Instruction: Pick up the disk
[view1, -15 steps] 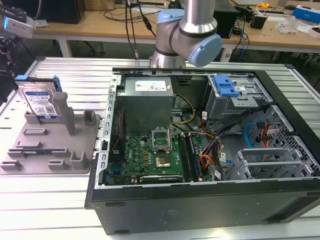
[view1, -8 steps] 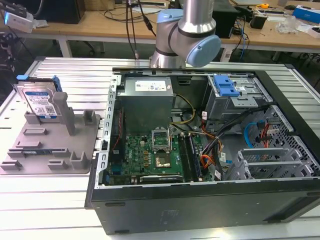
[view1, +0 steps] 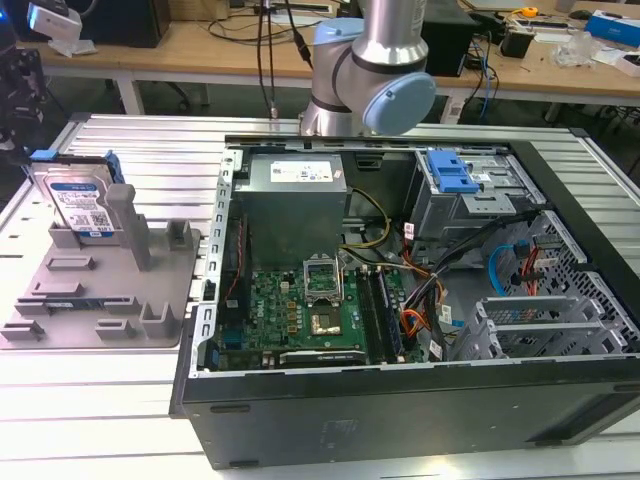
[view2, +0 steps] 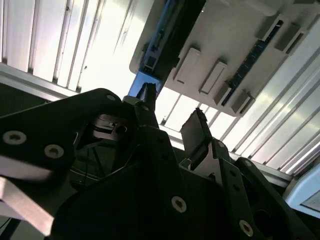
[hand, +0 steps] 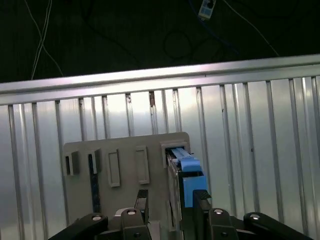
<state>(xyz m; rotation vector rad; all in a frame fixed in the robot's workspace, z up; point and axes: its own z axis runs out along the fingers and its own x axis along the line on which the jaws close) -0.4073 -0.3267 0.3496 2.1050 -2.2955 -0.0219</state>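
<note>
Ribbed metal table (view1: 90, 410) | disk (view1: 82, 205) upright in grey holder tray (view1: 100, 300), 9 o'clock of open computer case (view1: 300, 420) | gripper (hand: 171, 200) released, empty, jaws spread in line with disk's edge | judged rigid, dense, shock-sensitive: clamp across flat faces.

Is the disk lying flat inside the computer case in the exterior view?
No, the disk stands upright in the grey holder tray, outside the computer case.

The black gripper (view2: 172, 117) sits in the foreground, its two fingers (view2: 146, 102) spread apart with nothing between them. Beyond the tips, mid-frame, the grey tray (view2: 240, 35) lies on the ribbed metal table (view2: 45, 35). The disk (view2: 176, 26) stands edge-on at the tray's edge.
</note>
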